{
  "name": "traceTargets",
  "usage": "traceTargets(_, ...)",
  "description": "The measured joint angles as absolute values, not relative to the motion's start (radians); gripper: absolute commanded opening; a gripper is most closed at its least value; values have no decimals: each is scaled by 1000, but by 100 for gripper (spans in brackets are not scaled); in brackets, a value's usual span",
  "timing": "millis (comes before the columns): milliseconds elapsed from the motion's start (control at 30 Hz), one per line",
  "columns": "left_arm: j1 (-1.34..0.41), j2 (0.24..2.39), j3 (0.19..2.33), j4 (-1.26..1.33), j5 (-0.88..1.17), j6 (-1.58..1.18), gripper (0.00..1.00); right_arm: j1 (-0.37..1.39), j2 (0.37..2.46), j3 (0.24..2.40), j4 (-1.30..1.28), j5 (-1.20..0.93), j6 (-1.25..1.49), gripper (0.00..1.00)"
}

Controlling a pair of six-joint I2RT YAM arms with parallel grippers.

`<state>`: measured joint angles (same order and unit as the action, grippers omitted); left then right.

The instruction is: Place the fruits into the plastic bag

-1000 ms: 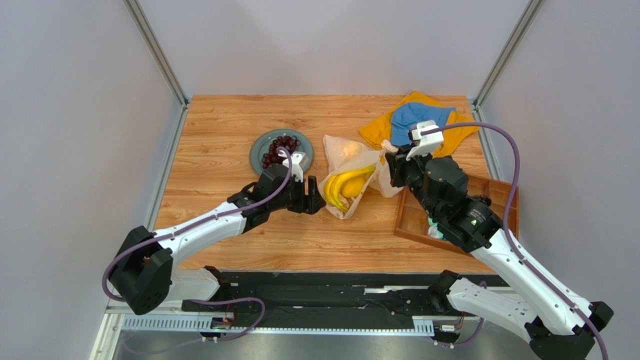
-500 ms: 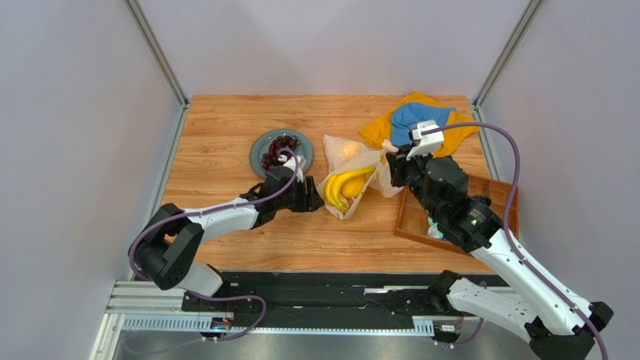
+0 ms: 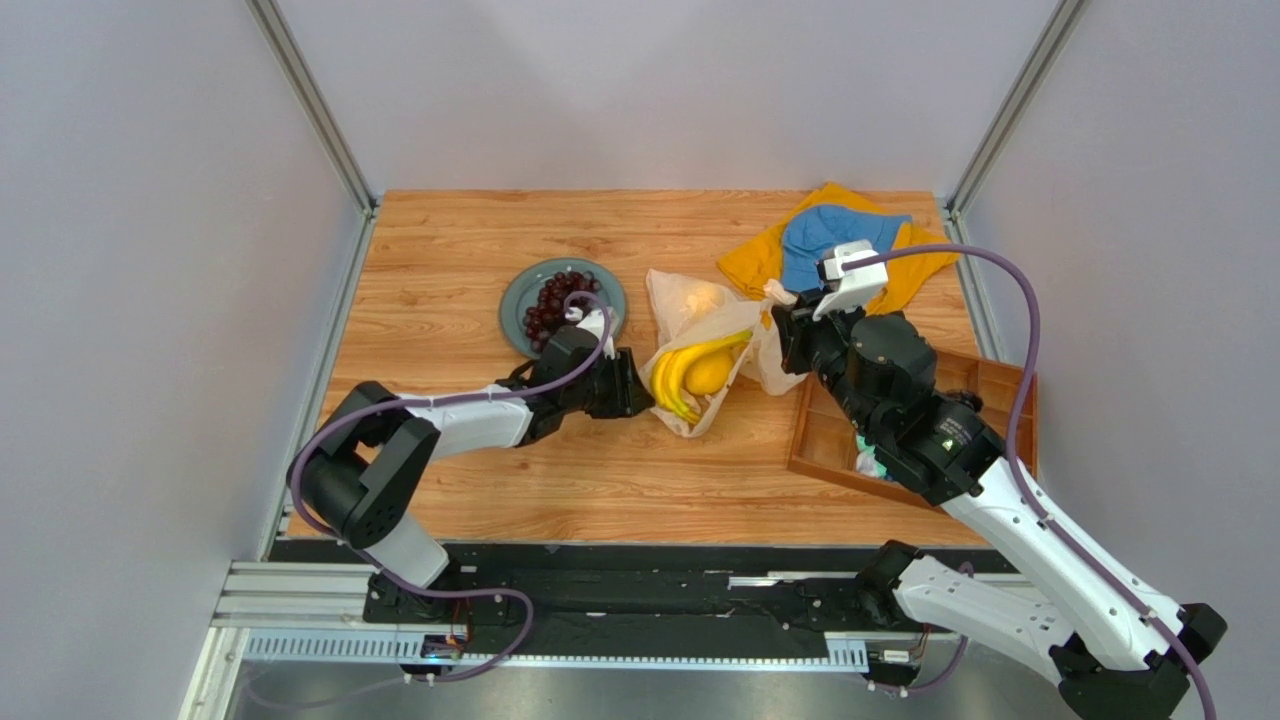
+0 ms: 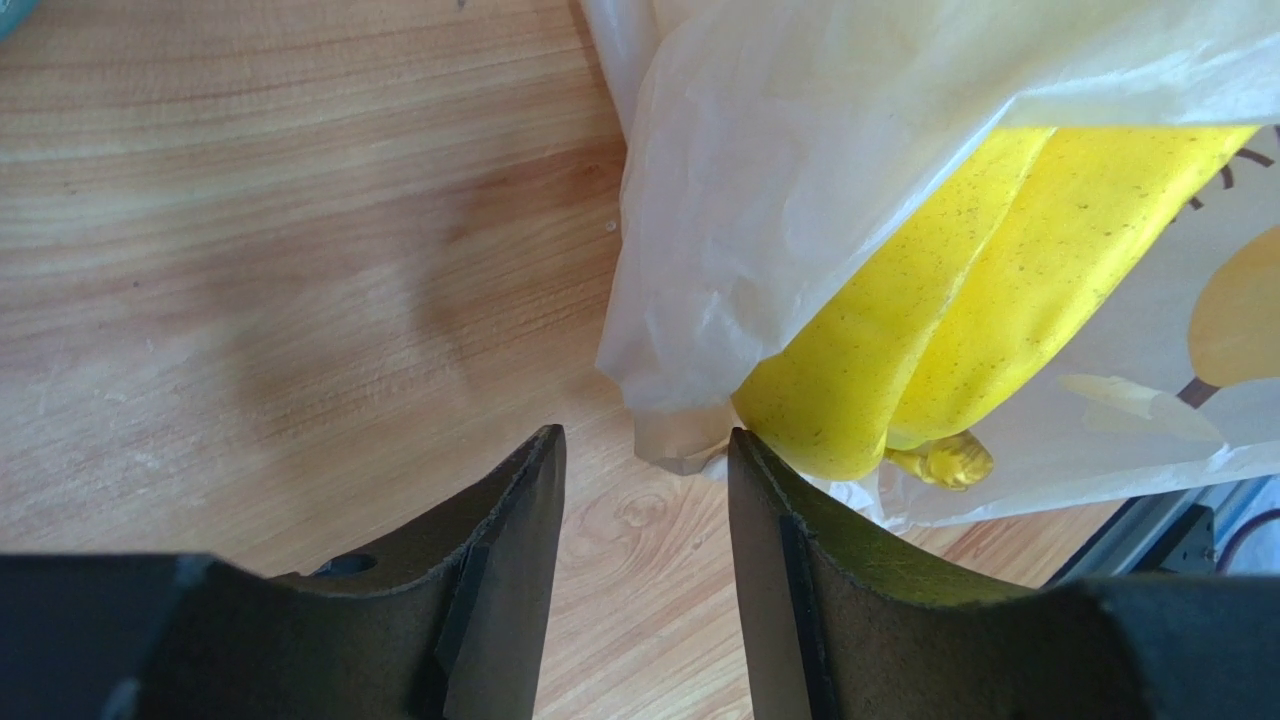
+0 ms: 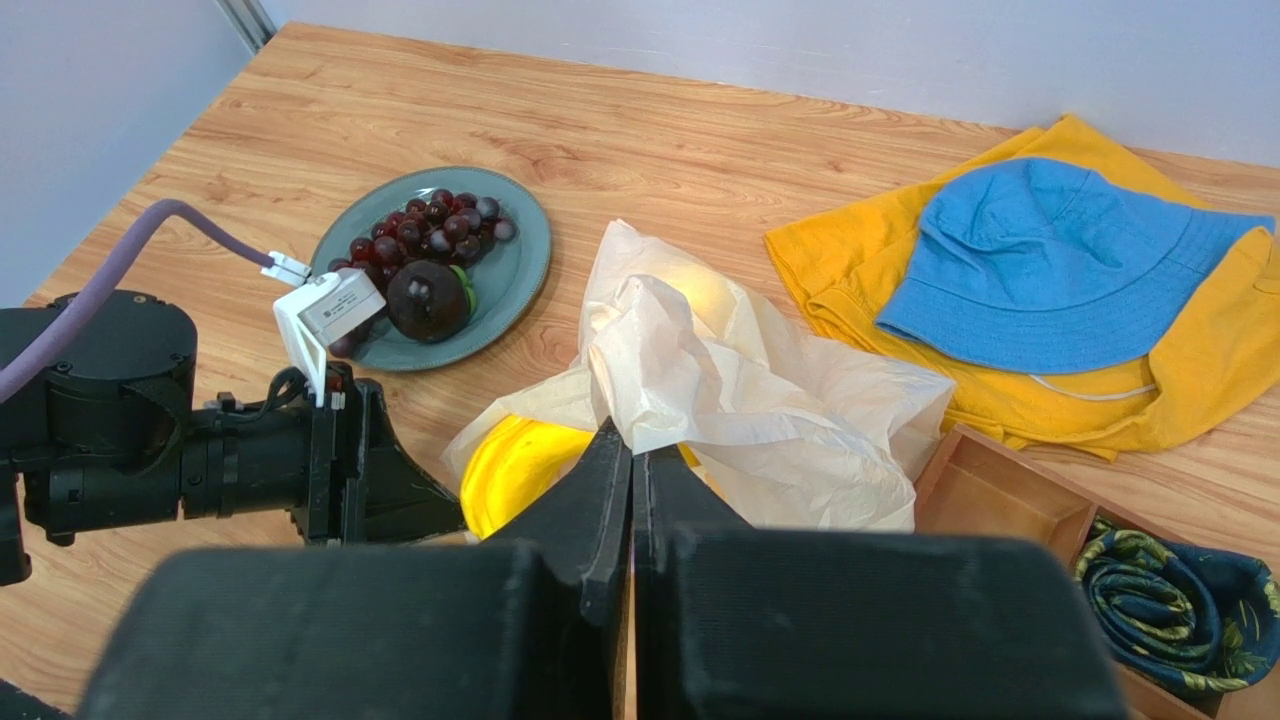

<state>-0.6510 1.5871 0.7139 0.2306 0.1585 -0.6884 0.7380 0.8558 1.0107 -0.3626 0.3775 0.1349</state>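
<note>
At mouth of plastic bag [image 4: 781, 180], mid-table: my left gripper [image 4: 643, 438] has jaws apart, bag lip just at tips, not pinched. Right gripper [image 5: 631, 435] clamped on bag's upper fold, holding it up. Bananas [image 4: 902, 330] lie inside; grapes [image 5: 428, 233] and dark fruit [image 5: 428, 297] sit on plate [image 5: 508, 293]. I'd nip film only, clear of banana ends, then draw lip aside low to widen mouth.

Light-brown wood-grain table [image 3: 436, 255], seen from above. Lying directly on it: a round grey-blue plate [image 3: 516, 300] left of centre; just to its right, a crumpled translucent pale peach plastic carrier bag [image 3: 721, 323]; and a rumpled orange cloth [image 3: 751, 267] toward the far right corner. A shallow brown wooden tray [image 3: 834, 435] sits at the near right edge.
</note>
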Motion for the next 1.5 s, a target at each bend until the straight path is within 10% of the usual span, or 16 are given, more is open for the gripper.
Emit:
traceTargets(267, -651, 1627, 745, 268, 180, -694, 41, 738, 862, 1011, -363, 377, 135, 0)
traceTargets(500, -651, 1675, 755, 337, 220, -722, 0, 738, 865, 1011, -363, 385, 134, 0)
traceTargets(1000, -638, 1346, 1054, 138, 286, -639, 0, 733, 914, 1172, -385, 516, 44, 0)
traceTargets(1500, -503, 1521, 1342, 73, 478, -620, 0, 649, 965, 1274, -322, 610, -49, 0)
